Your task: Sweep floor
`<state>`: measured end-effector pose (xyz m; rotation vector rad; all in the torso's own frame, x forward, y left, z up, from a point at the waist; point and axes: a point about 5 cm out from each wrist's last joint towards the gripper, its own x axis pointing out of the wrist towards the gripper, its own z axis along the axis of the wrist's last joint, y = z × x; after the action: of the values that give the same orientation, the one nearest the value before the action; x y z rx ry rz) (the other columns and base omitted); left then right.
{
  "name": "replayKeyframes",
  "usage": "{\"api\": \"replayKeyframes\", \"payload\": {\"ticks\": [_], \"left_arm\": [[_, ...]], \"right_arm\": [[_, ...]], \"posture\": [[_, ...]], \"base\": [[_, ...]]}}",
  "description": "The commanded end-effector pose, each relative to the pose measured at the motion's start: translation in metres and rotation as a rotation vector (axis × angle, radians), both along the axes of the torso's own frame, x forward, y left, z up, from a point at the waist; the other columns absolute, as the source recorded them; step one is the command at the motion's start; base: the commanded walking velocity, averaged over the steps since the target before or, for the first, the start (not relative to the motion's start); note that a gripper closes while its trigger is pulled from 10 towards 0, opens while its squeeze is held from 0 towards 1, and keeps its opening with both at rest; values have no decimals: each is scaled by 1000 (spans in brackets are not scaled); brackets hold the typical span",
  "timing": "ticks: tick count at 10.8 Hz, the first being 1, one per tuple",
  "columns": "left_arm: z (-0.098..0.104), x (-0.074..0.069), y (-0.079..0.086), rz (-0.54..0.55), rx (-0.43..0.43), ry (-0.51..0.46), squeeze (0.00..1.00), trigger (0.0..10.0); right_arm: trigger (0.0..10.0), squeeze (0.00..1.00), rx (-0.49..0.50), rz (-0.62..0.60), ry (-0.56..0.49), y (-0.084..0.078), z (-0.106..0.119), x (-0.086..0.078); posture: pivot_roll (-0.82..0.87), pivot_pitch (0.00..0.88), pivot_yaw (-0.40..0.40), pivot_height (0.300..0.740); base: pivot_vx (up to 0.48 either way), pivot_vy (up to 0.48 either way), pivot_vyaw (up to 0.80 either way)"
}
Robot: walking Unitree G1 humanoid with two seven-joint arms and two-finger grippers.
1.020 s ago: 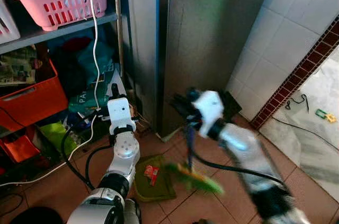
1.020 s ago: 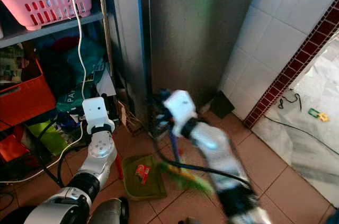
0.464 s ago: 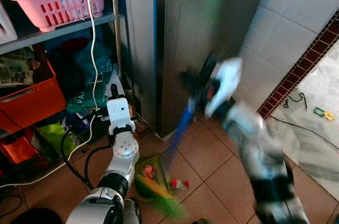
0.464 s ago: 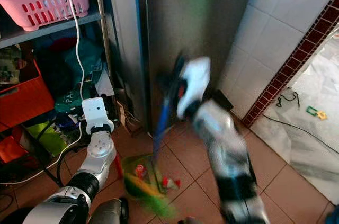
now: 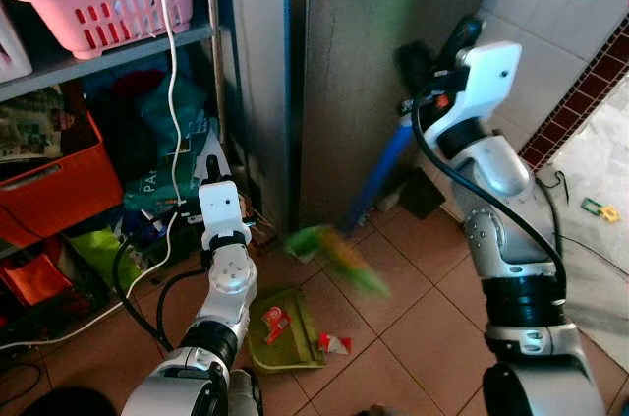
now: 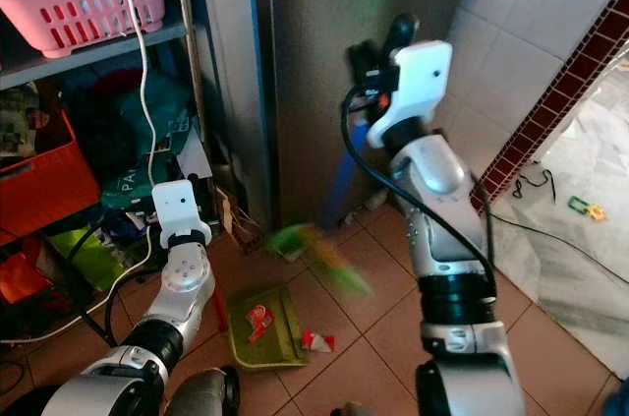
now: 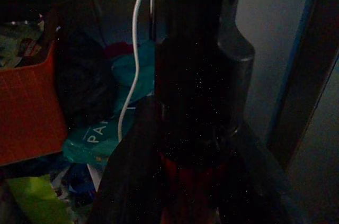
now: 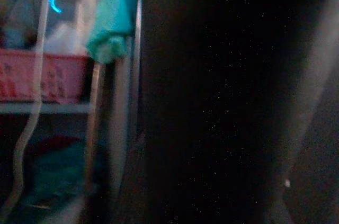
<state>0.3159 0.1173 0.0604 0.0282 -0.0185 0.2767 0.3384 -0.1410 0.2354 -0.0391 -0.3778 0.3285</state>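
The right pincer (image 5: 432,67), raised high before the steel cabinet (image 5: 393,52), is clamped on the top of a blue-handled broom (image 5: 378,175). The handle slants down toward 7 o'clock, and the blurred green bristles (image 5: 339,251) hang just above the terracotta tile floor (image 5: 413,318).

At 7 o'clock from the bristles a green dustpan (image 5: 283,332) lies flat on the tiles with a red-and-white wrapper (image 5: 275,320) inside it. A second scrap of red-and-white litter (image 5: 332,342) sits on the floor just beside the pan's right edge.

The left pincer (image 5: 211,168) is at 9 o'clock from the bristles, low beside the shelving; its wrist view is dark and filled with a handle-like shaft, and whether its fingers grip anything cannot be told.

At 10 o'clock stand an orange crate (image 5: 54,185), a teal bag (image 5: 167,185) and a white cable (image 5: 175,72) dropping past a pink basket (image 5: 113,8) on the upper shelf. White wall tiles (image 5: 550,13) rise at 2 o'clock.
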Motion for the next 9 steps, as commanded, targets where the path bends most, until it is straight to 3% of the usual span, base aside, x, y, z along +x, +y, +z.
{"api": "replayKeyframes", "payload": {"ticks": [1,2,4,7,9], "left_arm": [[4,4,-4,-15,4,-9,0,10000],[4,4,-4,-17,6,-9,0,10000],[5,4,-4,-18,7,-11,0,10000],[5,4,-5,-16,4,-12,0,10000],[5,5,-6,-22,2,-9,0,10000]], "right_arm": [[10000,0,-32,-36,-97,-3,15,-1],[10000,0,-85,-95,-94,-7,5,1],[10000,0,-144,-233,34,-18,-34,0],[10000,0,-79,-413,256,-21,-91,-11],[10000,0,21,-399,346,-4,-110,-16]], "posture": [[-78,48,-12,740],[-77,47,-12,740],[-70,46,-22,740],[-63,40,-30,740],[-71,35,-26,740]], "base": [[0,0,0],[0,0,0],[0,0,0],[0,0,0],[0,0,0]]}}
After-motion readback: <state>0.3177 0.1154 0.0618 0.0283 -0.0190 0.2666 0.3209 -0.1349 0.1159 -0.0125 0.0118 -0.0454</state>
